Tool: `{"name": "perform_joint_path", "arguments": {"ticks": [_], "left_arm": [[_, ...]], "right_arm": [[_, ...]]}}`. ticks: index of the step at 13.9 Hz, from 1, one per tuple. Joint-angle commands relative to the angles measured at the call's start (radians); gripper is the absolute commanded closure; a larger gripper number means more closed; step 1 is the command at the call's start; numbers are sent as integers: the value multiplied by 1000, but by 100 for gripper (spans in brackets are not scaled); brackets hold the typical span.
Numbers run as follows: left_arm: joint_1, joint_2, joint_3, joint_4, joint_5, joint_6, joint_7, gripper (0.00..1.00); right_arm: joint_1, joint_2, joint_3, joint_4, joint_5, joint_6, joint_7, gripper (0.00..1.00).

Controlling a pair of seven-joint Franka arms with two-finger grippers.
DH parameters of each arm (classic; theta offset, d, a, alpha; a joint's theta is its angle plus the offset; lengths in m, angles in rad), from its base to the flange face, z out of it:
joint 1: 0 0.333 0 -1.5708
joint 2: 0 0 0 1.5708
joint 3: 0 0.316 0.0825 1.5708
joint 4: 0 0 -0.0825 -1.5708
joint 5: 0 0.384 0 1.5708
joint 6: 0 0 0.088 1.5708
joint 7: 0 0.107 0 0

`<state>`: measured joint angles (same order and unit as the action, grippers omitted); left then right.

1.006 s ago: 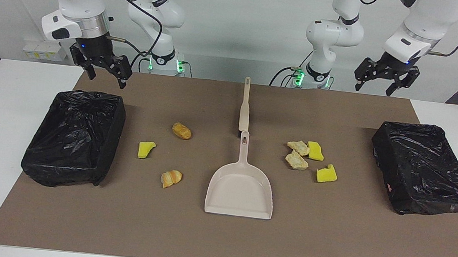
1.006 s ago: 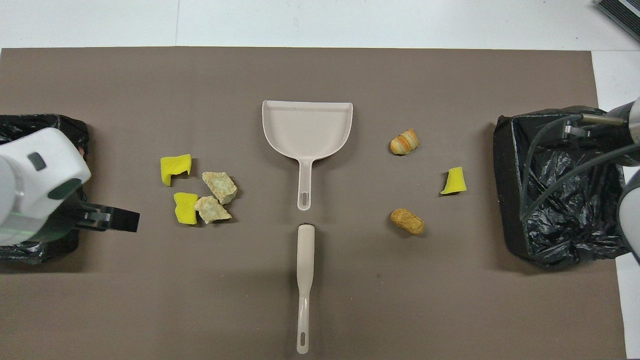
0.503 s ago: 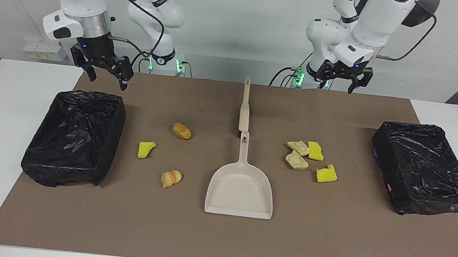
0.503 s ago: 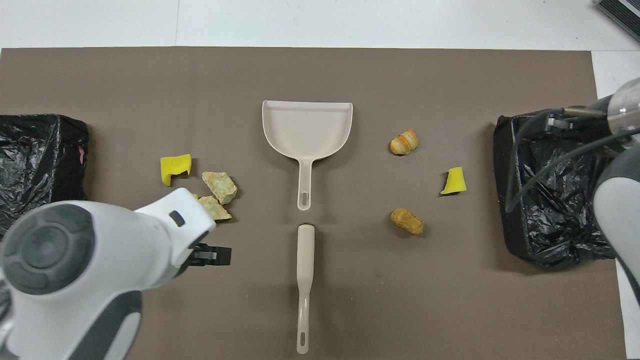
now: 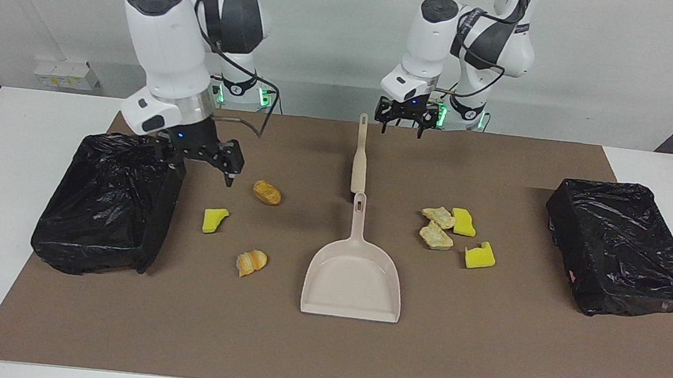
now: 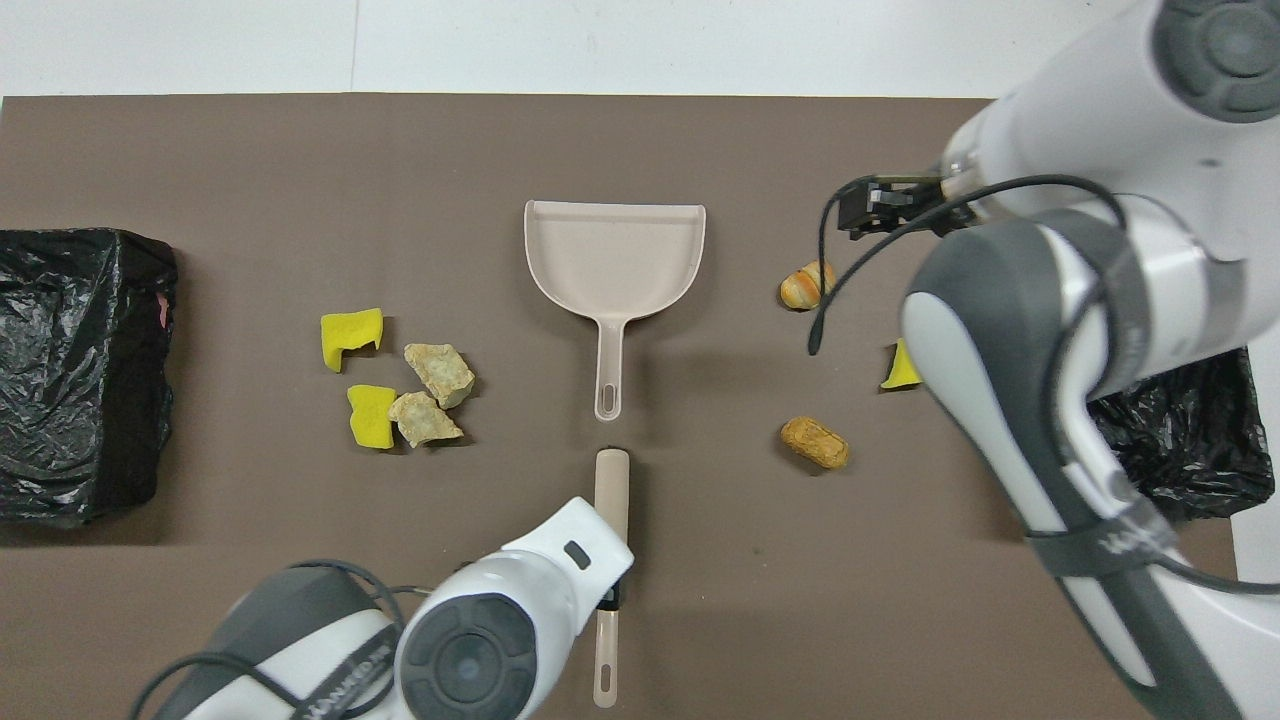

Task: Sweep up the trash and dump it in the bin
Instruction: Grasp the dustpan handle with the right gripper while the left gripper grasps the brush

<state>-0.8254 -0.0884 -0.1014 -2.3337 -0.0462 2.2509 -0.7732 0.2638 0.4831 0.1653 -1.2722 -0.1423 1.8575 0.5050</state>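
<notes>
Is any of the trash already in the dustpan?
No: the dustpan lies empty on the mat, with every scrap of trash beside it.

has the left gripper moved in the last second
Yes. The left gripper has swung from above the black bin at its end of the table to beside the brush handle.

Left claw [image 5: 403, 125] open beside brush [image 5: 361, 154], dustpan [image 5: 353, 274], trash [image 5: 266, 192]
</notes>
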Motion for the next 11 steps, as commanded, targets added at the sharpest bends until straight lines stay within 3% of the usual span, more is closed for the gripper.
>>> {"name": "perform_joint_path", "arguments": {"ticks": [1, 4, 5, 6, 7, 8, 11], "left_arm": [[-43, 6, 22, -56, -3, 42, -17, 0], [-55, 4, 22, -88, -3, 76, -21, 0], [-55, 4, 22, -88, -3, 75, -23, 13], [-55, 4, 22, -88, -3, 73, -26, 53], [-55, 2, 20, -88, -4, 67, -26, 83], [-57, 1, 20, -90, -4, 65, -26, 100], [-55, -5, 22, -88, -4, 6, 0, 100]], "right_arm": [[66, 112, -1, 108, -22, 17, 94, 0], [158, 178, -9, 131, -23, 54, 194, 0], [196, 186, -22, 132, -23, 58, 239, 0], [204, 184, -27, 131, -23, 43, 237, 0], [210, 190, -20, 131, -25, 51, 237, 0], [213, 210, -20, 129, -25, 67, 237, 0], [227, 218, -20, 122, -23, 77, 237, 0]]}}
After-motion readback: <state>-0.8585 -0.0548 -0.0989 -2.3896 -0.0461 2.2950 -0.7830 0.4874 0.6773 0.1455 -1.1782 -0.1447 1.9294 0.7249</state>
